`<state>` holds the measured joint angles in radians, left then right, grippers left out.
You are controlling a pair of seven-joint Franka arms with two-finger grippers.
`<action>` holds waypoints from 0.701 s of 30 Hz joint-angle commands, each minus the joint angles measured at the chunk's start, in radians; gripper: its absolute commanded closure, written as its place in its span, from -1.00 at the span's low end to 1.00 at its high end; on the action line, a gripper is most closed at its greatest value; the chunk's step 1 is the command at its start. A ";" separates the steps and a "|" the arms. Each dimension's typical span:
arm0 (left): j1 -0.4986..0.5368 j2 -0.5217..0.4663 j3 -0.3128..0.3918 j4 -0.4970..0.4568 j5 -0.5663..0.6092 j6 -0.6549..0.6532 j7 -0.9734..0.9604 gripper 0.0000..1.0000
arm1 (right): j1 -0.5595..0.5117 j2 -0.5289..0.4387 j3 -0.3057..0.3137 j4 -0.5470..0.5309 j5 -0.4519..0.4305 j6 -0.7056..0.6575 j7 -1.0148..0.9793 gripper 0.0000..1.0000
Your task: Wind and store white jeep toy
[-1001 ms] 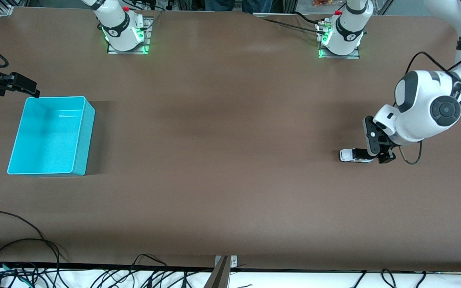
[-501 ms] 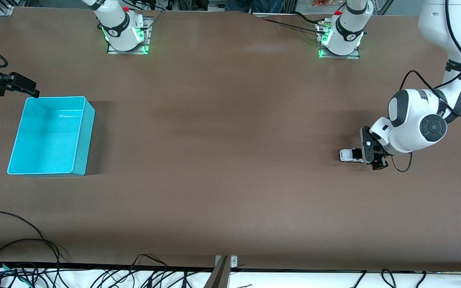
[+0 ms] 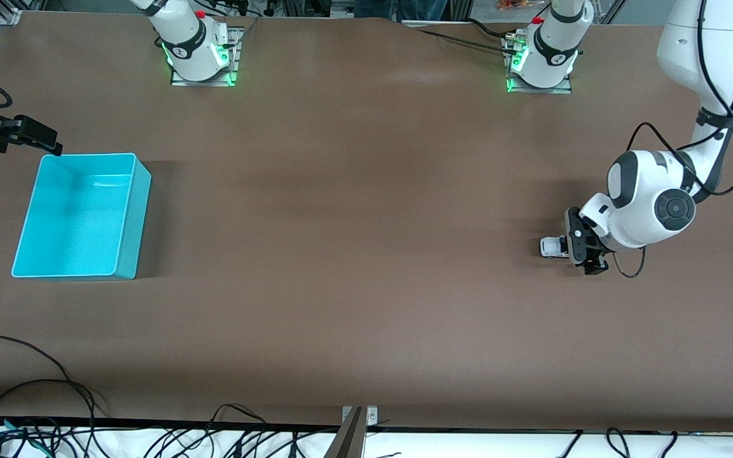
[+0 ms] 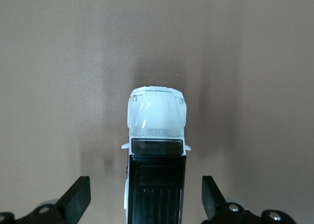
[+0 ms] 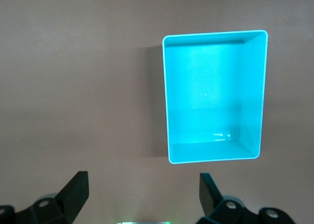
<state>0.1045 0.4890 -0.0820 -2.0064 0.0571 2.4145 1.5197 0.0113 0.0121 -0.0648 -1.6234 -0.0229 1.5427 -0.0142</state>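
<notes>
The white jeep toy (image 3: 551, 246) stands on the brown table toward the left arm's end. In the left wrist view the white jeep toy (image 4: 157, 121) shows a white hood and a black roof. My left gripper (image 3: 586, 252) is low over its rear and open. Its fingers (image 4: 76, 198) stand on both sides of the black roof with a gap to each side, and nothing is gripped. My right gripper (image 3: 45, 141) waits open beside the cyan bin (image 3: 140, 216), which is empty. The right wrist view looks down at the cyan bin (image 5: 167, 106) past the open right gripper (image 5: 142, 192).
The two arm bases (image 3: 198, 51) (image 3: 541, 57) stand along the table's edge farthest from the front camera. Loose black cables (image 3: 35, 407) and a metal bracket (image 3: 357, 416) lie along the nearest edge. Bare brown table (image 3: 354, 222) stretches between the bin and the jeep.
The left arm has come down and shifted toward the jeep, so its open gripper now straddles the jeep's rear and hides more of it. The right arm has not moved.
</notes>
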 commanded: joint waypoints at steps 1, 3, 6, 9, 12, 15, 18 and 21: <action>0.008 0.003 -0.005 -0.026 0.018 0.043 0.017 -1.00 | -0.002 0.003 0.000 0.011 -0.003 -0.006 0.002 -1.00; 0.008 0.003 -0.007 -0.028 0.020 0.044 0.017 -0.93 | -0.002 0.003 0.000 0.011 -0.003 -0.006 0.002 -1.00; 0.008 0.002 -0.007 -0.028 0.020 0.044 0.019 -0.51 | -0.002 0.003 0.000 0.011 -0.003 -0.006 0.002 -1.00; 0.008 0.002 -0.007 -0.028 0.020 0.044 0.036 -0.03 | -0.002 0.002 0.000 0.011 -0.003 -0.006 0.002 -1.00; 0.008 0.000 -0.005 -0.026 0.018 0.044 0.057 0.29 | -0.002 0.002 0.000 0.011 -0.003 -0.004 0.002 -1.00; 0.008 0.000 -0.005 -0.026 0.020 0.044 0.060 0.51 | -0.002 0.002 0.000 0.011 -0.003 -0.004 0.002 -1.00; 0.008 -0.001 -0.005 -0.028 0.020 0.044 0.060 0.64 | -0.002 0.003 0.000 0.011 -0.003 -0.004 0.002 -1.00; 0.009 -0.001 -0.005 -0.028 0.018 0.044 0.060 0.70 | -0.002 0.003 0.000 0.011 -0.003 -0.006 0.002 -1.00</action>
<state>0.1044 0.4972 -0.0824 -2.0239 0.0575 2.4457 1.5603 0.0113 0.0128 -0.0651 -1.6234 -0.0229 1.5427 -0.0142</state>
